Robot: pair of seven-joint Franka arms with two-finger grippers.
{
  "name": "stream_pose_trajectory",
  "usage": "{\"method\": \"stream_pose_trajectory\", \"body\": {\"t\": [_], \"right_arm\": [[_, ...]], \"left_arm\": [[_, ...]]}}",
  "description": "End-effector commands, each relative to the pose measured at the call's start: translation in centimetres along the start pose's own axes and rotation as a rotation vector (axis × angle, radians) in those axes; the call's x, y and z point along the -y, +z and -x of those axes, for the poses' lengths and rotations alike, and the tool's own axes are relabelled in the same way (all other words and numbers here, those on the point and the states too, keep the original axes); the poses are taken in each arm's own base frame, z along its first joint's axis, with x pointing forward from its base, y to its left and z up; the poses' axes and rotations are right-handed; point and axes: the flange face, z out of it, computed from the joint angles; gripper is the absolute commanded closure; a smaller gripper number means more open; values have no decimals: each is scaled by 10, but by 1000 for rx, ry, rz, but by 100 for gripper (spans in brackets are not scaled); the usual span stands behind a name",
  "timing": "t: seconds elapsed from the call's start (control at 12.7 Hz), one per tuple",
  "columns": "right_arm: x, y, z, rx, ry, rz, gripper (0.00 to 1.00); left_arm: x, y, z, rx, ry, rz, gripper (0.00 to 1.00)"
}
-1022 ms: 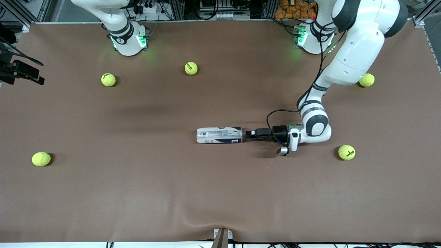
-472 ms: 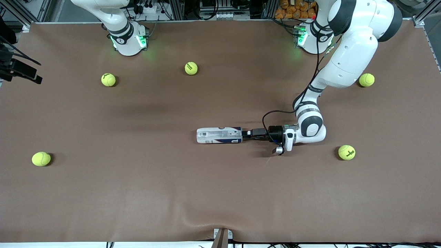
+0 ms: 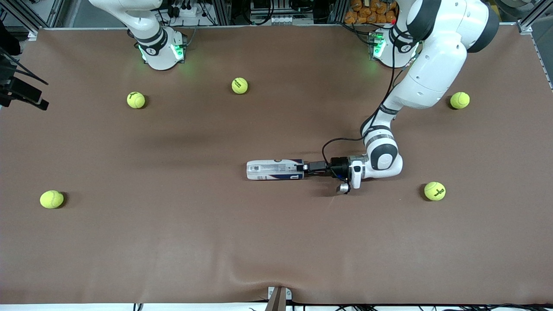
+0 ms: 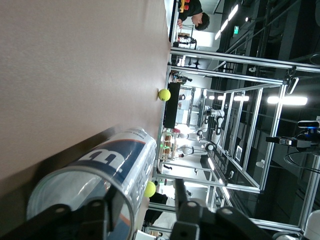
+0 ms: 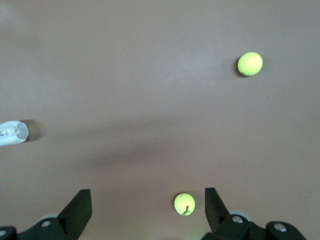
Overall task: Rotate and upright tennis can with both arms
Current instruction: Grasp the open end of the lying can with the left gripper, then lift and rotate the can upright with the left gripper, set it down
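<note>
The tennis can (image 3: 275,169) lies on its side mid-table, white and navy label up, its silver-rimmed end toward the left arm's end of the table. My left gripper (image 3: 306,168) is low at that end, level with the table, half open and closing. In the left wrist view the can (image 4: 115,160) fills the near corner, and the left gripper (image 4: 140,212) has its jaws astride the can's rim wall, one finger seen through the clear plastic. My right gripper (image 5: 146,192) is open and empty, high over the table. The can (image 5: 12,132) shows small at the edge of its view.
Several yellow-green tennis balls (image 3: 52,199) lie scattered on the brown table mat (image 3: 173,242): two toward the robots' bases (image 3: 239,85) (image 3: 136,99), one near the right arm's end, and two near the left arm's end (image 3: 459,100) (image 3: 434,191).
My left gripper has slid along the table toward the can and now reaches its rim. The can has not moved.
</note>
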Motion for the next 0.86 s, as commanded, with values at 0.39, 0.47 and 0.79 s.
{"method": "stream_pose_trajectory", "body": {"t": [0.39,0.47,0.79], "right_arm": [[10,-4,-1,-15,-16,-15,0],[10,-5,0,-17,-16,-15,0],[9,-5,0,-17,-14,-13,0]], "left_arm": [[-54,-29,-29,-69,20,6,100],[-76,-31,-29,-72,-20,9,100],[-154,-50,-40,-68,-121,-42,100]]}}
